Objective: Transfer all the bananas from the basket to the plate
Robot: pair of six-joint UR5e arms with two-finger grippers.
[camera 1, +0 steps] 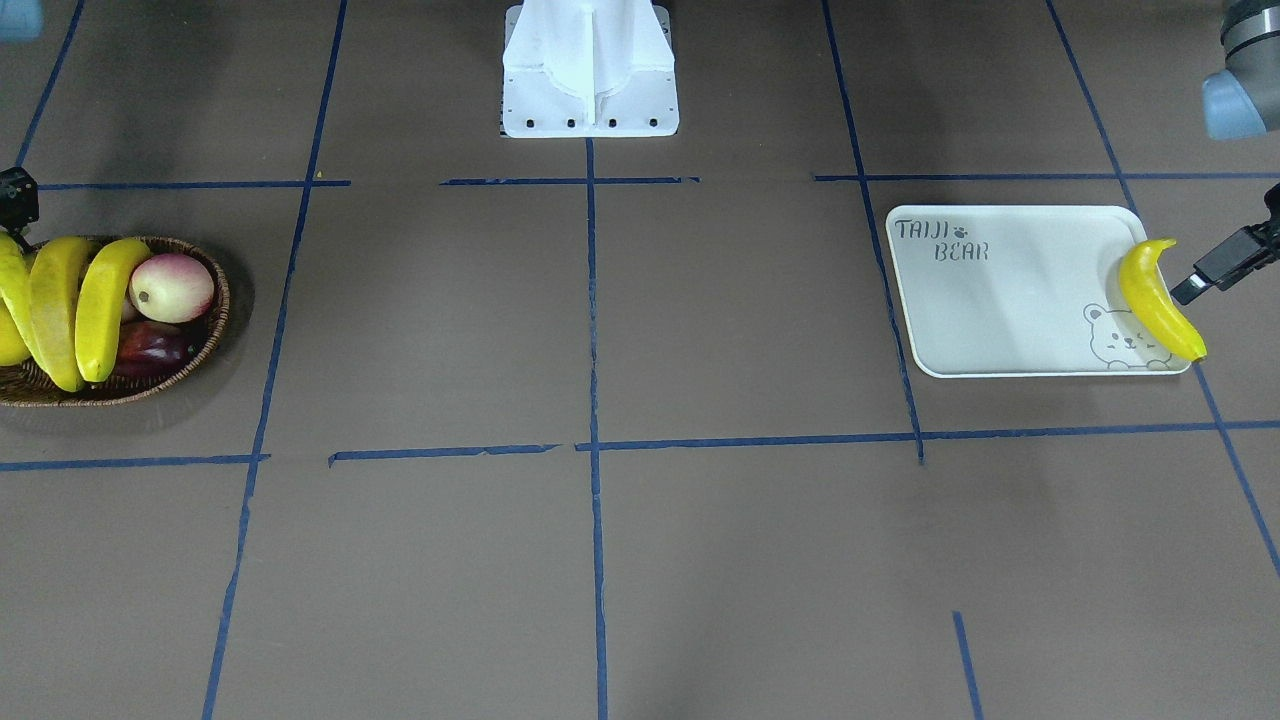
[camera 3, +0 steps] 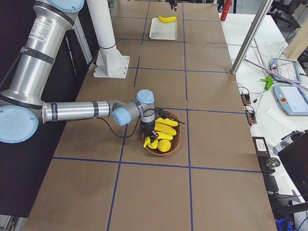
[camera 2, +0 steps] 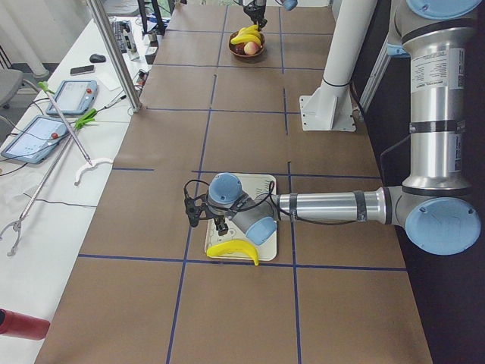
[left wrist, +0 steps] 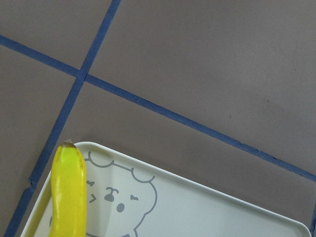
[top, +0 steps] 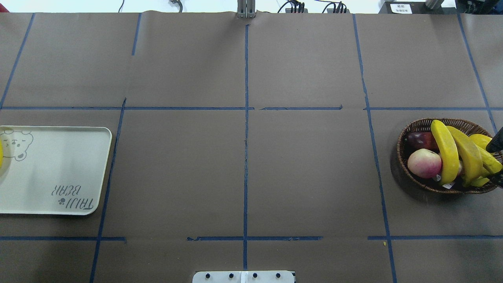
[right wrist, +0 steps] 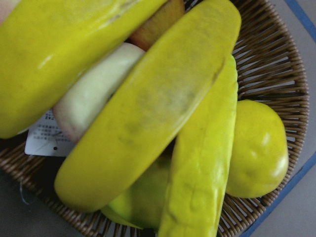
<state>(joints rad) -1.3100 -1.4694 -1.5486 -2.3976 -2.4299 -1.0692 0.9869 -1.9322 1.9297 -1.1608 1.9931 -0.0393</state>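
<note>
Bananas (camera 1: 60,310), where do they sit right now? And what's each gripper up to? (asks benchnewb)

Three lie piled in the basket (camera 1: 192,366), sharing it with a pink-cream fruit (camera 1: 172,287), a dark purple one (camera 1: 150,348) and a plump yellow fruit (right wrist: 256,148). The fourth banana (camera 1: 1155,300) lies on the plate (camera 1: 1000,300), along the short end by the bear drawing (camera 1: 1125,340), one tip right at the rim's corner. (replies armwatcher)

Grippers, how close are they to the fruit? (benchnewb)

The left gripper (camera 1: 1192,284) hangs just beside that plate banana on its outer side, tip near it but apart in the front view. It's spread wide, the left view shows it. The left wrist view has only banana, plate and table (left wrist: 197,59). The right gripper (camera 3: 152,134) is down on the pile, at the basket's end away from the pink fruit. The overhead view clips it at the edge, with dark bits either side of the outermost banana (top: 489,161), so clamped or loose can't be told. (armwatcher)
</note>
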